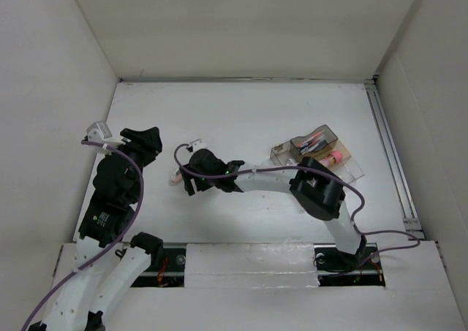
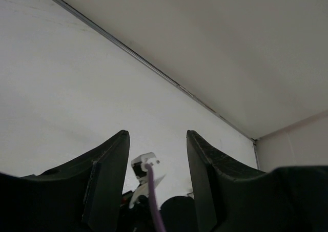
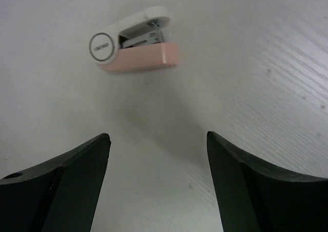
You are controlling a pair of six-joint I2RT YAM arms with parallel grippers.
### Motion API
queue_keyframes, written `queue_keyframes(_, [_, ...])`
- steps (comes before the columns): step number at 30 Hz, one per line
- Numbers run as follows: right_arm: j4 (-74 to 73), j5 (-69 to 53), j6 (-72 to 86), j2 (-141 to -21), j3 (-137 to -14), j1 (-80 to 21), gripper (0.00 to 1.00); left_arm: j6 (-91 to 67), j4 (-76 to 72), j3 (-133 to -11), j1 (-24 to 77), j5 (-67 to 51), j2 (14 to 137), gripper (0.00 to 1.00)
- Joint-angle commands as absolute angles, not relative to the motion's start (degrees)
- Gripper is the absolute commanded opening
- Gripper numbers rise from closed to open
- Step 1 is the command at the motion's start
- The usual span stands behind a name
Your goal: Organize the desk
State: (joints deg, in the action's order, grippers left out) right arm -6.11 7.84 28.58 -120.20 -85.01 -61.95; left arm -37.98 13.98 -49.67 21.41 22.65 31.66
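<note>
item 1: the desk, a large flat white matte tabletop walled in white. it runs from the arm bases at your near edge to the far wall.

item 2: a thin metal rail running along the desk's right edge.

item 3: a clear plastic compartment tray, on the desk near the right edge, just inside the rail. it holds small pink and dark pieces, too small for you to name.

item 4: the right gripper, black, two fingers. its arm reaches across to the left of the desk's middle. the fingers stand wide apart with only bare desk between them.

item 5: the left gripper, black, two fingers, near the desk's left edge and raised, facing the far wall. the fingers are spread, gripping nothing.

item 6: a small stapler with a pink base and white top. it lies on the desk just beyond the right gripper's fingertips, apart from them.
</note>
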Motion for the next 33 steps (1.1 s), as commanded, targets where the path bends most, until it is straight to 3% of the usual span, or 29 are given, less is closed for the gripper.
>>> queue_keyframes(1, [-12.6, 14.4, 23.8, -123.4, -94.2, -64.4, 0.81, -37.4, 12.1, -51.5, 21.6, 22.5, 31.6, 0.44])
queue_keyframes(21, [-25.2, 17.3, 21.2, -146.2, -123.2, -65.0, 0.89, -35.2, 10.6, -50.8, 21.6, 19.4, 30.8, 0.44])
queue_keyframes(24, [-23.9, 19.2, 21.4, -146.1, -122.7, -65.0, 0.77, -35.0, 10.5, -50.8, 21.6, 19.1, 30.9, 0.44])
queue_keyframes(26, [-23.1, 20.1, 21.8, -145.1, -120.7, -65.0, 0.60, -34.8, 10.5, -50.7, 21.6, 19.0, 30.8, 0.44])
queue_keyframes(28, [-20.7, 21.3, 23.5, -142.1, -116.3, -65.5, 0.52, -34.7, 10.5, -50.7, 21.6, 18.9, 30.7, 0.44])
queue_keyframes(33, [-10.8, 23.1, 29.0, -128.7, -103.1, -65.5, 0.48, -34.5, 10.1, -50.5, 21.6, 18.0, 30.8, 0.44])
